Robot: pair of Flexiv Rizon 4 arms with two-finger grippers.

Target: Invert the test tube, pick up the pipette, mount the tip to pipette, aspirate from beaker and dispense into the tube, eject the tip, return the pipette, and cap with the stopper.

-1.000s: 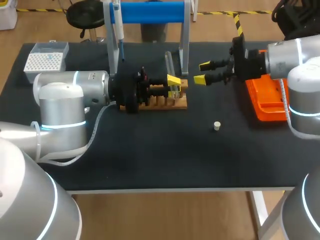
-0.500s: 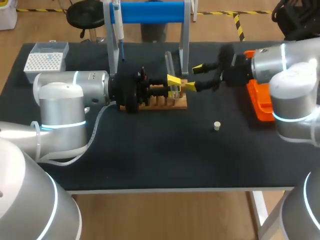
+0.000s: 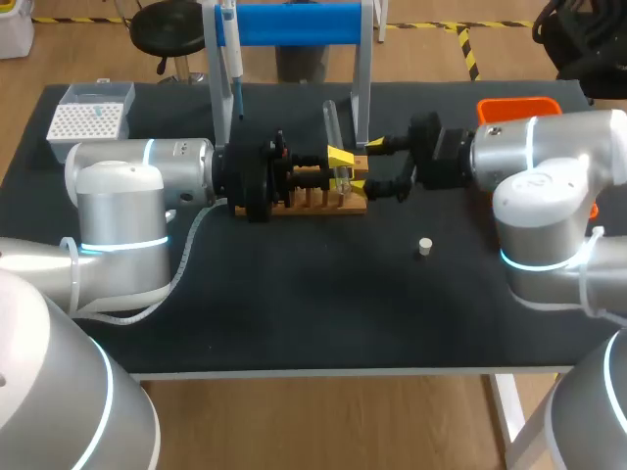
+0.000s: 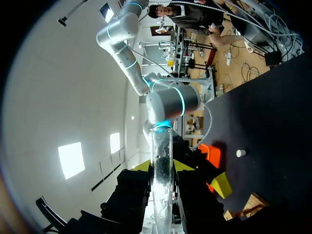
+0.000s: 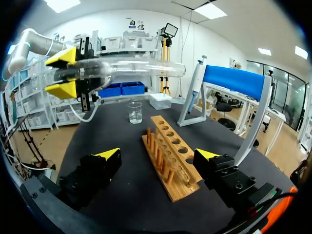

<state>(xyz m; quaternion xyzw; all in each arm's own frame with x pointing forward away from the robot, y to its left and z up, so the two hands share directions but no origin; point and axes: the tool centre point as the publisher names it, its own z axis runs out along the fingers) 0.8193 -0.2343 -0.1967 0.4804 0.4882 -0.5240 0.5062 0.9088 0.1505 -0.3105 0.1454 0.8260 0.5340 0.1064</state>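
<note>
Holding the test tube level above the wooden rack, the left gripper presses both yellow-tipped fingers against the glass from two sides. The tube's open mouth points toward 6 o'clock, at the near edge. The right gripper sits at the rack's 3 o'clock end, facing the left one. Its fingers are spread wide with nothing between them but air, one tip toward the stand and one toward the near edge. The white stopper lies alone on the black table at 4 o'clock from the rack, apart from both grippers. The pipette hangs on the stand at 11 o'clock from the rack. The tip box sits at 10 o'clock, near the far left corner. An orange tray shows at 2 o'clock, partly behind the right arm. From the right wrist, the beaker stands past the rack's far end, below the held tube.
</note>
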